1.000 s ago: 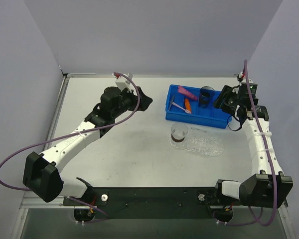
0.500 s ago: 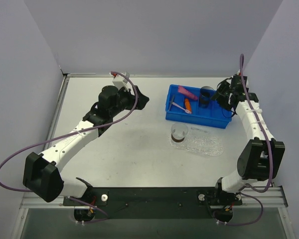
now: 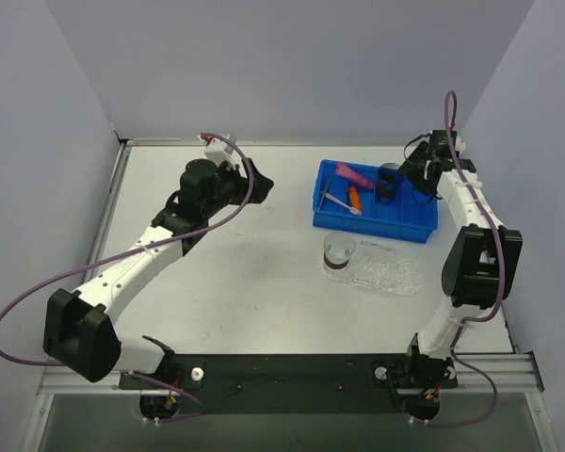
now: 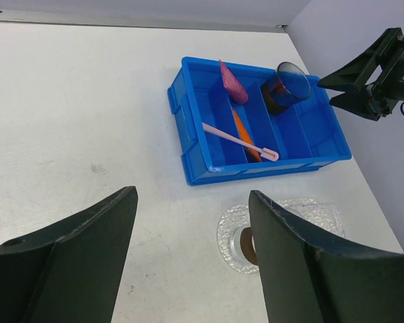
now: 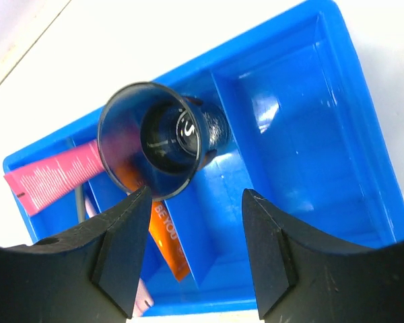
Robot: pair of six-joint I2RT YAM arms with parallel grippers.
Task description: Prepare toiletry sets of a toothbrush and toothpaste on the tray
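Blue bin (image 3: 416, 226) near the desk's (image 3: 264, 273) far right corner is holding the toothbrush (image 4: 239, 141), pink toothpaste tube (image 4: 233, 82) and orange toothpaste tube (image 4: 242, 134). Clear tray (image 3: 395, 276) is lying just on its near side. Right gripper (image 5: 196, 198) is hovering open by the bin's dark cup (image 5: 158, 138); left gripper (image 4: 192, 202) is hanging open and empty toward the far edge.

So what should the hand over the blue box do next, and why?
Probably lower the right gripper onto the dark cup in the blue bin: its jaws stand open, aimed right at the cup, and hold nothing.
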